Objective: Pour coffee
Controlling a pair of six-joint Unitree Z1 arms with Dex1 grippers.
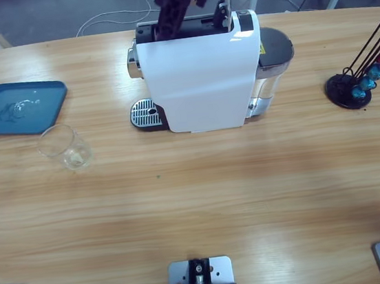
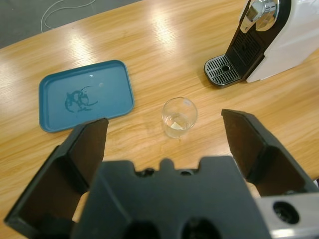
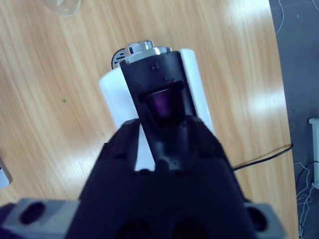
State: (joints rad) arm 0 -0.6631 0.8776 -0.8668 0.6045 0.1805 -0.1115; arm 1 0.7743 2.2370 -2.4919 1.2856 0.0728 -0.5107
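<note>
Right claw (image 3: 164, 142) perhaps gripping machine (image 1: 203, 78) lever (image 3: 167, 134).

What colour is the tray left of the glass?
The tray is teal-blue with a faint swirl mark; clearest in the left wrist view.

A: How does the left hand (image 2: 169, 149) look?
B: It is matte black, with two broad wedge-shaped jaws and a blocky black body with round holes. A silver-grey corner piece has one dark hole.
A: And the right hand (image 3: 167, 144)?
B: Also black, with grey parts at both lower corners.
</note>
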